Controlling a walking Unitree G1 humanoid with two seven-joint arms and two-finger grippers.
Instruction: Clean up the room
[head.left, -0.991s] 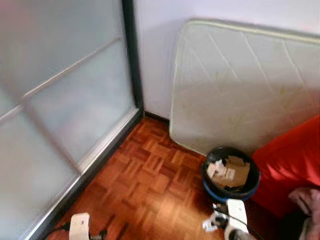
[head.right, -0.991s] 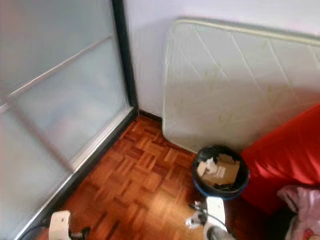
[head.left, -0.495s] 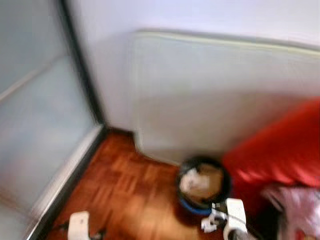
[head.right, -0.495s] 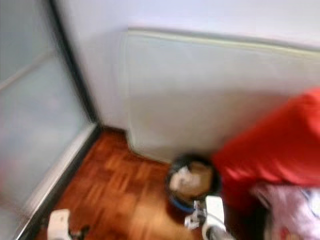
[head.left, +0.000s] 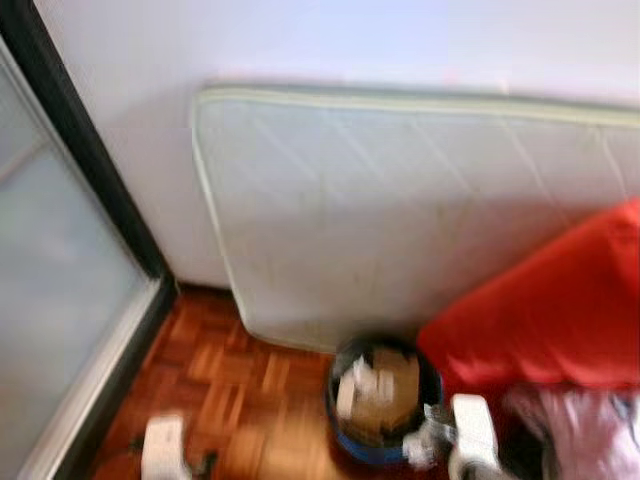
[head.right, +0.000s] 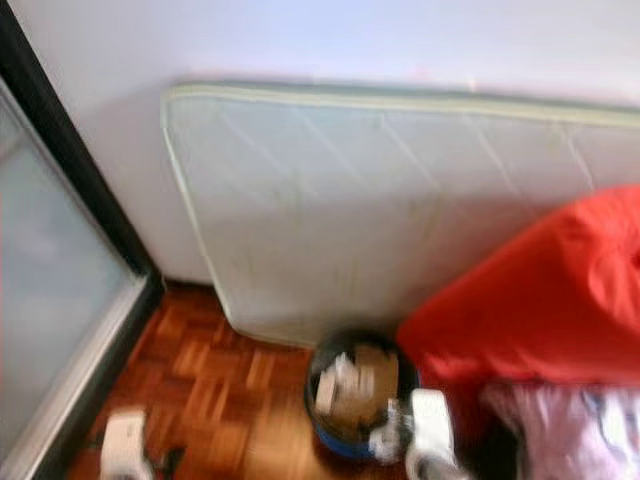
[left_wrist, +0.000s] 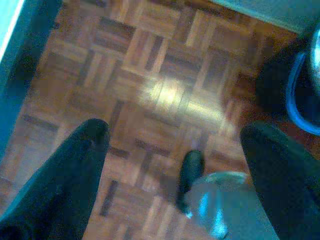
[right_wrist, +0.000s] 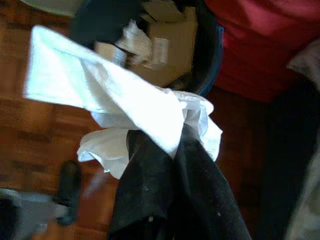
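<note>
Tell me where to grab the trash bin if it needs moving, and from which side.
Grip the bin by its open rim, from above on the floor-facing side. The mattress stands behind it and the red cushion crowds its right; cardboard fills the middle.

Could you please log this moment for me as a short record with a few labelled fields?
setting: room corner, parquet floor, white mattress leaning on the wall
bin: black waste bin holding cardboard scraps, standing before the mattress
beside bin: red cushion to the robot's right
right gripper: shut on white tissue, close to the bin
left gripper: open, over bare floor
image quality: head views blurred
</note>
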